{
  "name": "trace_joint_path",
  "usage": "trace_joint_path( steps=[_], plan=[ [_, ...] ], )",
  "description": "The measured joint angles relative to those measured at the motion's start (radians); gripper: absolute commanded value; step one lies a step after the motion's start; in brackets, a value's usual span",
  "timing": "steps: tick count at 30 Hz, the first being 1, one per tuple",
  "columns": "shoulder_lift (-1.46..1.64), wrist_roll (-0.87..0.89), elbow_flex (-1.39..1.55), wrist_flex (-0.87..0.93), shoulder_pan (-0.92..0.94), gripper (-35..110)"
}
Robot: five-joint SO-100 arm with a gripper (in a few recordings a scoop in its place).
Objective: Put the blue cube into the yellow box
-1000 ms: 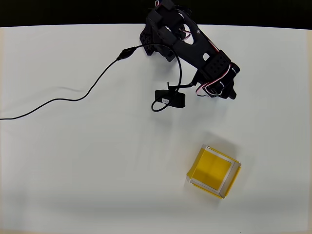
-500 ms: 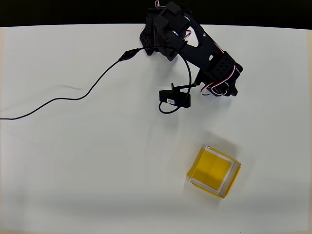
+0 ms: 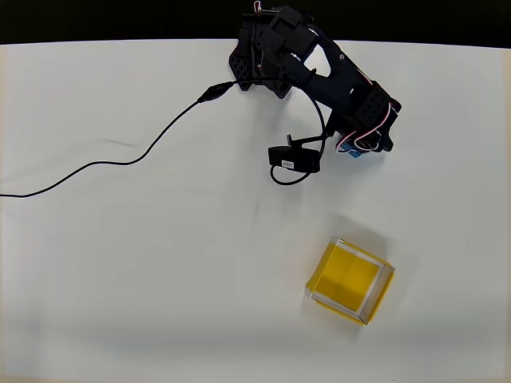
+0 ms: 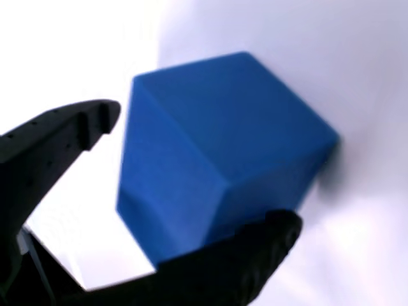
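Note:
The blue cube (image 4: pixel 229 127) fills the wrist view, resting on the white table between my two black fingers. One fingertip (image 4: pixel 95 118) stands a narrow gap off the cube's left face; the other fingertip (image 4: pixel 274 233) lies against its lower edge. My gripper (image 4: pixel 197 169) is open around the cube. From overhead, just a corner of the blue cube (image 3: pixel 355 153) peeks out under the gripper (image 3: pixel 364 148) at the upper right. The yellow box (image 3: pixel 350 280) sits open-topped and empty, well below the gripper toward the front right.
A black cable (image 3: pixel 120 162) runs from the arm base across the left half of the table to the left edge. A small black camera module (image 3: pixel 294 162) hangs beside the arm. The table's dark back edge (image 3: pixel 120 24) is behind the arm.
The arm has swung slightly to the right, carrying the camera module with it. A corner of the blue cube now shows under the gripper. The yellow box has not moved.

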Motion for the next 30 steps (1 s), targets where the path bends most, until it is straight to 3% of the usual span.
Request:
trace_joint_path(
  steps=[14,30],
  plan=[
    [-0.018,-0.049,0.051,-0.071,-0.015,27],
    [-0.011,-0.195,0.060,-0.072,0.074,18]
  ],
)
